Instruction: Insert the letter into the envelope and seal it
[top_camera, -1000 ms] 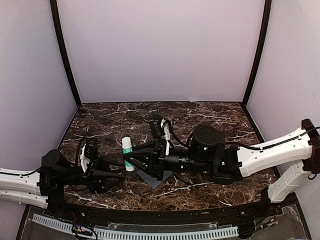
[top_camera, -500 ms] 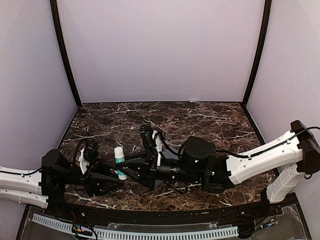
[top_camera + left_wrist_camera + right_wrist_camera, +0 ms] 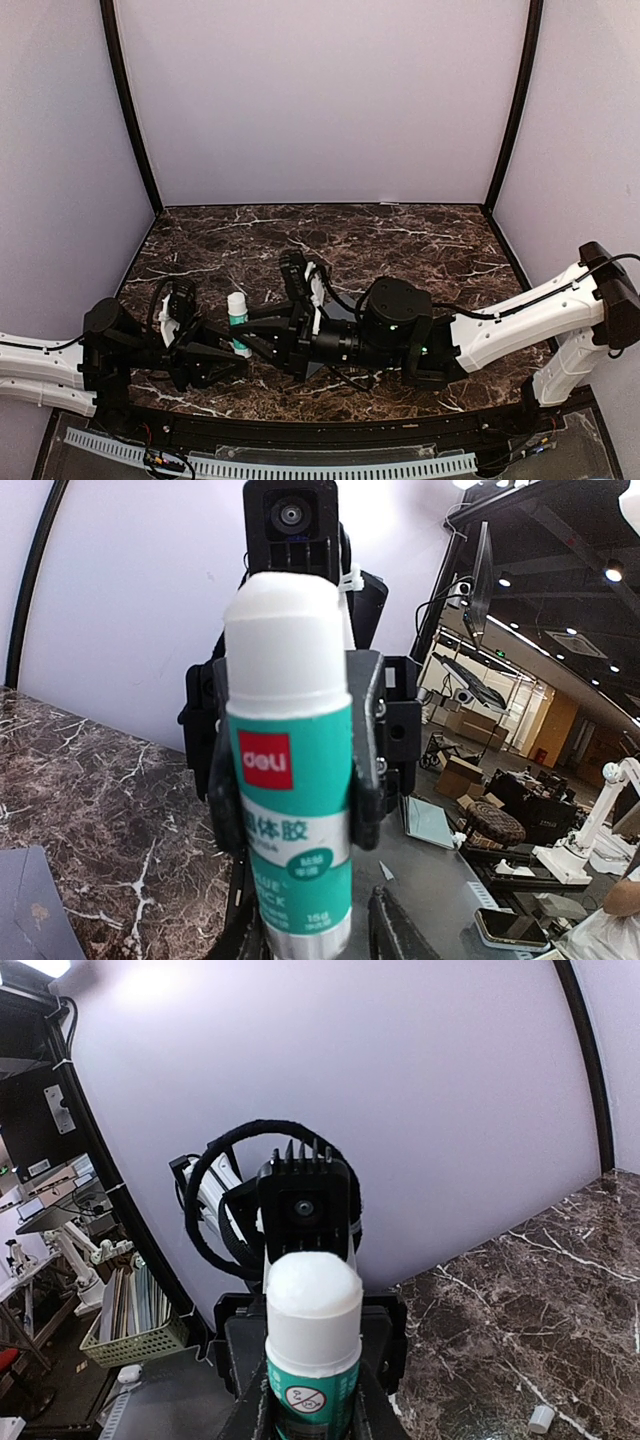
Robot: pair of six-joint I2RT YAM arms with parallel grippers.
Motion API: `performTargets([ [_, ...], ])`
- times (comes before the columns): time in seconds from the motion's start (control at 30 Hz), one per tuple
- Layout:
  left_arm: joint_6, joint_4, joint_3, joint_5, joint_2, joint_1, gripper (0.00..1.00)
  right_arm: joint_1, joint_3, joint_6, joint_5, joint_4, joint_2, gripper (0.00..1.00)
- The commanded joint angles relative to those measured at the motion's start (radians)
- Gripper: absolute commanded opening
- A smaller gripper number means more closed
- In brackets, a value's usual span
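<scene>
A white-and-green glue stick (image 3: 237, 312) stands upright above the near left of the table. My right gripper (image 3: 245, 335) is shut on its middle, and its own view shows the stick (image 3: 312, 1360) between its fingers (image 3: 312, 1415). My left gripper (image 3: 234, 356) faces it from the left. Its jaws (image 3: 320, 940) are open on either side of the stick's lower end (image 3: 295, 810), with a narrow gap on the right side. A corner of the grey-blue envelope (image 3: 28, 910) lies flat on the table; most of it is under the right arm (image 3: 318, 368). The letter is out of view.
The dark marble table (image 3: 400, 235) is ringed by lilac walls with black corner posts. A small white cap (image 3: 541, 1418) lies on the marble. The right arm (image 3: 520, 315) stretches across the near half of the table.
The right gripper carried the glue stick left to the left gripper, then stopped. The left jaws have narrowed around the stick's lower end.
</scene>
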Motion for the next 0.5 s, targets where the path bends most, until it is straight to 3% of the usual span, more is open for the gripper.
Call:
performTargets([
  [0.0,0.006,0.025,0.007,0.019,0.0,0.002,0.35,0.013,0.026,-0.014,0.037,0.057,0.0,0.0],
  [0.2,0.008,0.026,0.006,0.011,-0.001,0.002,0.32,0.018,0.027,-0.015,0.048,0.054,0.0,0.0],
  [0.47,0.007,0.02,0.003,-0.012,-0.016,0.002,0.09,0.022,0.022,-0.016,0.049,0.048,0.0,0.0],
])
